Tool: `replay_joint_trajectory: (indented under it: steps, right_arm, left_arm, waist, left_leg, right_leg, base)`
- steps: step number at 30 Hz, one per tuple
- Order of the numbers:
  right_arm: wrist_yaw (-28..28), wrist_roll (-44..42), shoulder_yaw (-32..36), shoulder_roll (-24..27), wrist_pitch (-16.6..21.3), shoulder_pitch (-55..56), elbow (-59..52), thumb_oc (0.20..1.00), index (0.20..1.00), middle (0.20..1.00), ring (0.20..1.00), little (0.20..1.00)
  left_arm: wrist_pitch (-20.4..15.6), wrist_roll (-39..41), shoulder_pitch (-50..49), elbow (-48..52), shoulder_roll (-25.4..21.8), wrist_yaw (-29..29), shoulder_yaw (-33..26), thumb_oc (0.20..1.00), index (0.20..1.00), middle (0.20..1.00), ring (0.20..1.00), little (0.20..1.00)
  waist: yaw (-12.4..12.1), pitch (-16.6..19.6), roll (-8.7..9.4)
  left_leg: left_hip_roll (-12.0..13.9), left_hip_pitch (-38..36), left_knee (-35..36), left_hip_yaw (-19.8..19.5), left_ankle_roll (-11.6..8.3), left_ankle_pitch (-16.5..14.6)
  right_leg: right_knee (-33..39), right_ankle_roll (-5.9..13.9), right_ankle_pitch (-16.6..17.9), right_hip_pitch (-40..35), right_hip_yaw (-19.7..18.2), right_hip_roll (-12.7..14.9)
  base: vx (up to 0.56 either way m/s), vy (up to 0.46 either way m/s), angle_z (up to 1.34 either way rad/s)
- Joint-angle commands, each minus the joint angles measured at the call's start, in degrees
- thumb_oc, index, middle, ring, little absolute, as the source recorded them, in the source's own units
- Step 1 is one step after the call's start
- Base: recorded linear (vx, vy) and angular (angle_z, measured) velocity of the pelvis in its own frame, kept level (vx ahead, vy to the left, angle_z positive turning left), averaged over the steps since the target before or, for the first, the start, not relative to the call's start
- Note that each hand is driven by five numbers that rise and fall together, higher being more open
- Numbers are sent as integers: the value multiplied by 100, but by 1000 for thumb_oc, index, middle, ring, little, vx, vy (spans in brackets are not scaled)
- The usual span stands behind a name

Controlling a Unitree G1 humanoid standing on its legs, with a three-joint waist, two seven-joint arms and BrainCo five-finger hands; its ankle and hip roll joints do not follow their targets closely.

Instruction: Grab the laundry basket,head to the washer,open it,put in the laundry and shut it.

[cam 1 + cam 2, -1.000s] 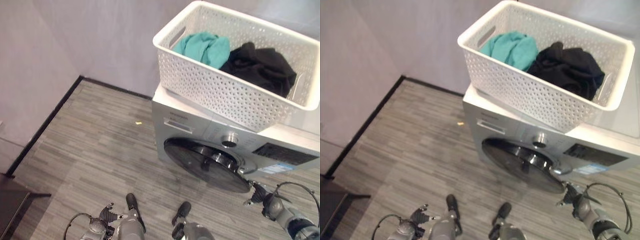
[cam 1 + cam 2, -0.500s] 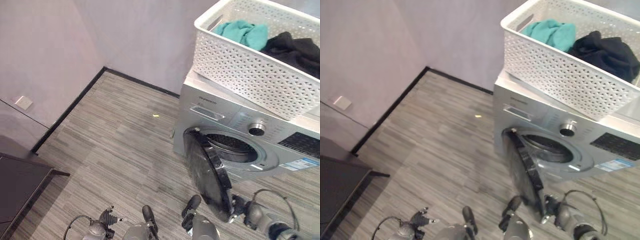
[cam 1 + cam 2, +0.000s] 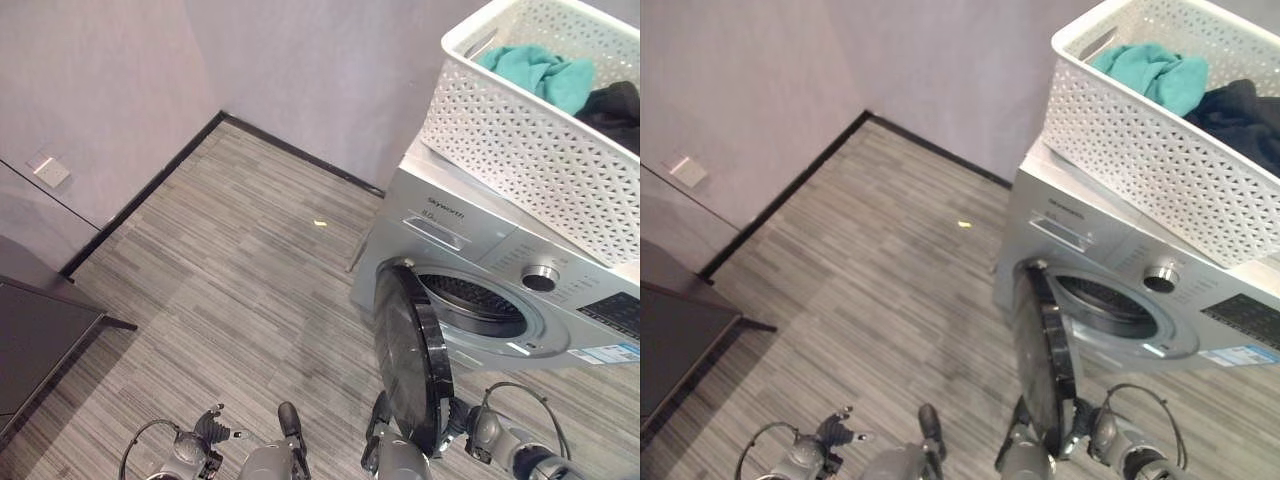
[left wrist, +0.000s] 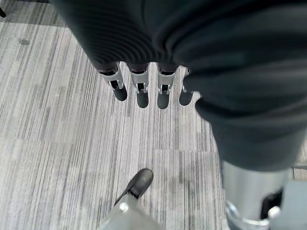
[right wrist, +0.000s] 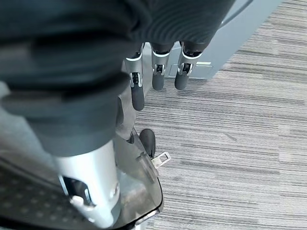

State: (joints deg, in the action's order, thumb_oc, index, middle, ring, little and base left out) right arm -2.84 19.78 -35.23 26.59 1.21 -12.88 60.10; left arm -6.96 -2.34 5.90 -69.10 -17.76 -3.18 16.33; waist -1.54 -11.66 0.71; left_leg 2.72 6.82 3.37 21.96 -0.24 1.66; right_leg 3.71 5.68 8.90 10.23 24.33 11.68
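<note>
A silver front-loading washer (image 3: 470, 250) stands against the pale wall, and on its top sits the white perforated laundry basket (image 3: 540, 150), holding a teal garment (image 3: 540, 75) toward its left end and a black garment (image 3: 615, 105) beside it to the right. The washer's round dark glass door (image 3: 408, 365) hangs swung wide open on its left hinge, edge-on to the head camera, so the drum opening (image 3: 478, 305) with its ribbed metal inside is exposed; a round control knob (image 3: 541, 277) sits on the panel above the opening and a detergent drawer (image 3: 440, 218) to its left. The right hand (image 5: 156, 72) is low by the free edge of the open door, its fingers (image 5: 183, 76) hanging straight and relaxed with nothing gripped; in its wrist view the door's curved glass rim and a small metal latch (image 5: 160, 158) lie just below the thumb, though whether the thumb touches the rim I cannot tell. The left hand (image 4: 144, 81) hangs over the grey striped floor (image 3: 220, 270), well apart from the washer, with its fingers (image 4: 141, 93) straight and empty. A dark cabinet (image 3: 30, 340) stands at the far left edge by the wall.
</note>
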Motion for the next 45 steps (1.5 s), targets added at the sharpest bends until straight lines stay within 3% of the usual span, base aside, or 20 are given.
replay_joint_trajectory:
  steps: [1,6,8,9,10,11,12,14,17,18,20,21,23,30,37,41,43,44,45]
  right_arm:
    - [264,-348,2,-498,415,-1324,-158,1000,1000,1000,1000,1000]
    - [279,-352,21,-487,388,-1332,-365,1000,1000,1000,1000,1000]
    - [277,-391,10,-519,369,-1482,-302,1000,1000,1000,1000,1000]
    - [267,-388,-8,-597,371,-1546,-261,1000,1000,1000,1000,1000]
    - [246,-351,-72,-666,381,-1608,-248,1000,1000,1000,1000,1000]
    - [221,-305,-158,-774,408,-1702,-156,1000,1000,1000,1000,1000]
    - [200,-304,-232,-862,400,-1764,-61,1000,1000,1000,1000,1000]
    - [183,-266,-351,-1110,401,-1819,75,1000,1000,1000,1000,1000]
    - [207,-281,-424,-1141,397,-1831,180,1000,1000,1000,1000,1000]
    - [207,-284,-425,-1138,399,-1835,184,1000,1000,1000,1000,1000]
    - [207,-284,-424,-1137,400,-1835,185,1000,1000,1000,1000,1000]
    - [249,-287,-545,-1131,401,-1880,212,1000,1000,1000,1000,1000]
    - [288,-277,-554,-1109,407,-1927,296,1000,1000,1000,1000,1000]
    - [444,-285,-485,-1033,448,-1987,383,1000,1000,1000,1000,1000]
    - [493,-402,-297,-817,453,-2730,599,1000,1000,1000,1000,1000]
    - [576,-332,-339,-831,437,-2775,50,1000,1000,1000,1000,1000]
    - [567,-363,-340,-963,466,-2325,-181,1000,1000,1000,1000,1000]
    - [528,-433,-237,-924,491,-1783,-469,1000,1000,1000,1000,1000]
    - [524,-431,-234,-899,478,-1750,-508,1000,1000,1000,1000,1000]
  left_arm:
    - [-16,79,209,27,-30,45,221,1000,1000,1000,1000,1000]
    - [-4,-57,263,-1,-34,67,305,1000,1000,1000,1000,1000]
    - [18,-181,247,-40,-48,58,386,1000,1000,1000,1000,1000]
    - [25,-233,223,-73,-50,57,392,1000,1000,1000,1000,1000]
    - [37,-257,199,-91,-60,49,350,1000,1000,1000,1000,1000]
    - [68,-277,161,-113,-85,44,269,1000,1000,1000,1000,1000]
    - [91,-269,129,-130,-84,48,252,1000,1000,1000,1000,1000]
    - [142,-287,53,-231,-83,16,207,1000,1000,1000,1000,1000]
    - [142,-318,94,-220,-37,-2,309,1000,1000,1000,1000,1000]
    - [143,-318,98,-220,-33,-3,309,1000,1000,1000,1000,1000]
    - [143,-318,99,-221,-32,-3,310,1000,1000,1000,1000,1000]
    - [23,-445,237,56,-36,-35,587,1000,1000,1000,1000,1000]
    - [1,-368,253,257,-32,-25,676,1000,1000,1000,1000,1000]
    - [-168,-227,50,1332,-91,151,1036,1000,1000,1000,1000,1000]
    - [-202,-142,-252,2233,-368,506,1260,1000,1000,1000,1000,1000]
    - [-193,-321,-75,2730,-519,818,1613,1000,1000,1000,1000,1000]
    - [-155,-389,137,2546,-338,755,1633,1000,1000,1000,1000,1000]
    - [-132,-555,351,2261,-151,609,1617,1000,1000,1000,1000,1000]
    - [-150,-569,361,2215,-117,591,1631,1000,1000,1000,1000,1000]
  waist:
    - [-375,-44,-123]
    - [-220,-145,-186]
    - [-147,-198,-298]
    - [-236,-217,-310]
    - [-410,-217,-295]
    - [-679,-197,-270]
    - [-769,-184,-253]
    - [-817,-159,-153]
    - [-765,-113,-125]
    - [-772,-112,-126]
    - [-776,-111,-126]
    - [-895,-71,-66]
    - [-951,-88,-129]
    - [-984,-68,-414]
    - [-1101,97,-502]
    - [-1015,70,-297]
    - [-877,64,-198]
    - [-691,89,-110]
    - [-707,95,-116]
  left_leg:
    - [-340,192,-9,-86,-147,16]
    - [-451,141,102,-142,-93,2]
    - [-432,174,-27,-205,-21,-83]
    - [-392,205,-123,-117,14,-111]
    - [-305,241,-212,87,17,-126]
    - [-162,277,-308,413,7,-159]
    - [-118,279,-337,496,25,-159]
    - [-62,197,-360,676,42,-167]
    - [-19,165,-321,596,-33,-109]
    - [-21,168,-320,602,-32,-108]
    - [-21,169,-320,606,-32,-108]
    - [50,302,-295,592,-205,92]
    - [190,421,-260,512,-358,301]
    - [281,566,-42,176,-502,646]
    - [133,529,-83,42,-425,442]
    - [9,468,-321,184,-301,85]
    - [-18,377,-368,297,-246,-43]
    - [-65,261,-355,403,-195,-138]
    - [-76,250,-349,415,-188,-144]
  right_leg:
    - [-409,587,-130,-89,49,201]
    - [-525,622,-35,40,48,338]
    - [-851,587,-146,223,-384,404]
    - [-1013,557,-219,211,-172,414]
    - [-1198,546,-266,153,287,511]
    - [-1506,551,-357,-36,1111,703]
    - [-1670,536,-395,-97,1312,723]
    - [-1947,565,-387,118,1172,756]
    - [-1597,644,-175,190,657,798]
    - [-1591,648,-164,197,647,797]
    - [-1590,649,-162,201,643,796]
    - [-913,629,-272,-77,729,682]
    - [-478,562,-226,-323,927,469]
    - [-337,425,-396,-456,1191,268]
    - [-413,501,-352,-525,1249,457]
    - [-549,546,-329,-577,1153,599]
    - [-591,573,-262,-597,1082,650]
    - [-679,617,-180,-579,986,703]
    - [-691,627,-180,-574,970,717]
  base:
    - [-66,28,9]
    - [-12,59,13]
    - [-16,86,1]
    - [-103,122,-2]
    - [-156,110,-48]
    - [-125,49,-113]
    - [-39,35,-195]
    - [36,-9,-127]
    - [-10,-112,-46]
    - [-16,-44,23]
    - [-43,-110,14]
    - [-116,-311,2]
    - [-133,-293,22]
    - [-60,-90,27]
    - [89,58,23]
    - [145,128,25]
    - [147,173,-30]
    - [111,132,-41]
    - [114,165,-43]
